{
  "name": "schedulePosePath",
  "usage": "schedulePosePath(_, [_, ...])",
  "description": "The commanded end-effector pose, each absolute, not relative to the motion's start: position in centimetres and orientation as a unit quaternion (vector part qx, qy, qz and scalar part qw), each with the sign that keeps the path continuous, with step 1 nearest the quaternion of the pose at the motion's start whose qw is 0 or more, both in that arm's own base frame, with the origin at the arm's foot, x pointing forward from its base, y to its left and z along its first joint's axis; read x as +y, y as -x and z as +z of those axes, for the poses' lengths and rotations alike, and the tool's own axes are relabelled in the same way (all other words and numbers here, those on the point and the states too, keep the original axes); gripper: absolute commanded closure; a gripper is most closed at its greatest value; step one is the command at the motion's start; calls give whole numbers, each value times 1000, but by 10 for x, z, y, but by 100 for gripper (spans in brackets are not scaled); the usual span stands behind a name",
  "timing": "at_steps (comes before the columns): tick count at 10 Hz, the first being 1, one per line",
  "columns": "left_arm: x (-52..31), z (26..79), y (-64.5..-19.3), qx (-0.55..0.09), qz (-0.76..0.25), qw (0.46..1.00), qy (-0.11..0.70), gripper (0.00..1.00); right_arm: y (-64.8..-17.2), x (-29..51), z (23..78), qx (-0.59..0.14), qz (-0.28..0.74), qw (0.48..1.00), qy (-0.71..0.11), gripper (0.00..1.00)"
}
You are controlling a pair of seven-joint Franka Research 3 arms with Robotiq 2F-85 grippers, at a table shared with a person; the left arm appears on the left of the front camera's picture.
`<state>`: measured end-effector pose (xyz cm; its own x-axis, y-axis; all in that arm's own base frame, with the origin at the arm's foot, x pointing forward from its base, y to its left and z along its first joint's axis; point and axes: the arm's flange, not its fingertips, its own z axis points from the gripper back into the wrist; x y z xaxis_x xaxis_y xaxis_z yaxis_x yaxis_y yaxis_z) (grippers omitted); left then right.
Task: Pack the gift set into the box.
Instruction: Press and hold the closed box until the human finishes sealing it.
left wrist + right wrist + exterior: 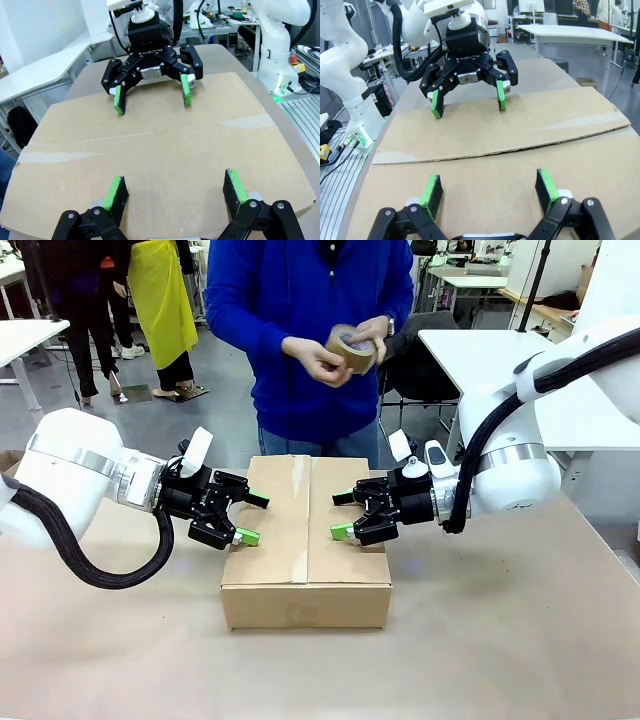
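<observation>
The box (305, 540) lies mid-table with its top flaps folded shut and meeting along a centre seam. My left gripper (252, 518) is open at the box's left edge, its green pads on or just above the left flap (165, 145). My right gripper (342, 515) is open at the right edge, over the right flap (520, 125). The left wrist view has my own left gripper (175, 189) low and the right gripper (152, 97) opposite. In the right wrist view, my right gripper (490, 189) faces the left gripper (468, 102). The gift set is hidden.
A person in a blue top stands behind the box, both hands on a roll of brown tape (350, 348). The brown tabletop (500, 640) has free room in front of and beside the box. White tables stand farther back.
</observation>
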<state>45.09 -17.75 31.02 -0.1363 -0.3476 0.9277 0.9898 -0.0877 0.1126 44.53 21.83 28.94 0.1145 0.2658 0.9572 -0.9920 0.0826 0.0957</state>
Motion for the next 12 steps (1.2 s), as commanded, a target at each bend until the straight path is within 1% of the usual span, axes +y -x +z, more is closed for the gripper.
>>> schedulePosePath(1, [-176,308,-450,-419,-626,533,385,0,-445,218,287,-415,519,609,-433,0])
schedulePosePath(12, [-176,308,-450,-419,-626,533,385,0,-445,218,287,-415,519,609,-433,0])
